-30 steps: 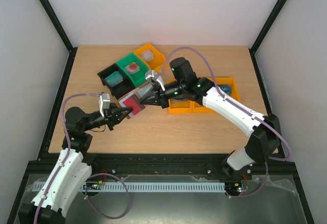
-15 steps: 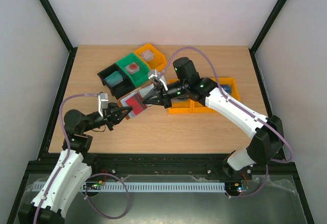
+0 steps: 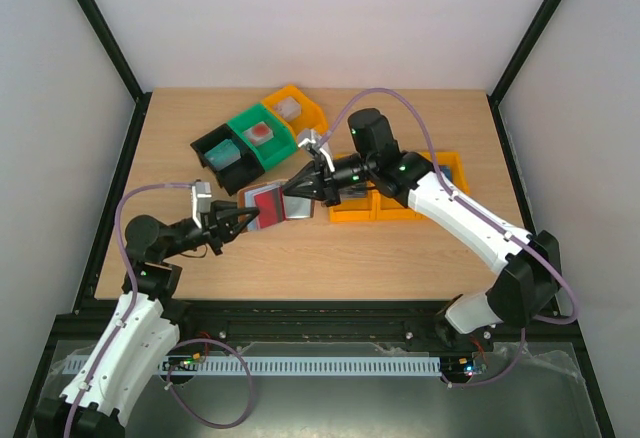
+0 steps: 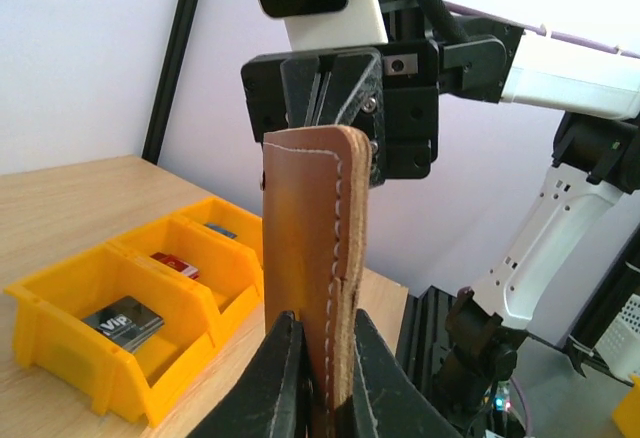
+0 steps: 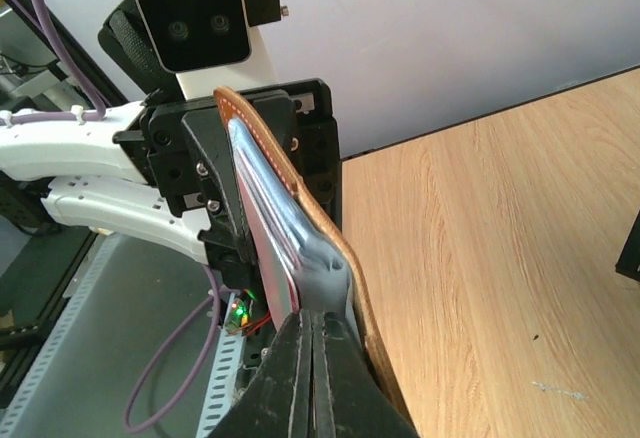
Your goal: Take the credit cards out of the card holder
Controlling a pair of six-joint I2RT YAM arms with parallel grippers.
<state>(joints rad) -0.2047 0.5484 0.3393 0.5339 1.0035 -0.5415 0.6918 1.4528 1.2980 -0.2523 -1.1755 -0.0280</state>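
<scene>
The card holder, a brown leather wallet, hangs in the air between both arms above the table's middle. My left gripper is shut on its near left edge; in the left wrist view the stitched leather edge stands upright between the jaws. A red credit card shows in the wallet's open face. My right gripper is shut at the wallet's middle. In the right wrist view its jaws pinch the red card's edge, where the blue-grey lining bunches beside the leather.
Yellow bins lie under the right arm, with loose cards in them. Behind the wallet stand a black bin, a green bin and another yellow bin. The right arm reaches over the yellow bins.
My right gripper has drawn to the right and slightly back, staying shut. The wallet now lies flatter between the grippers with more of the red card showing. The left gripper has barely shifted.
</scene>
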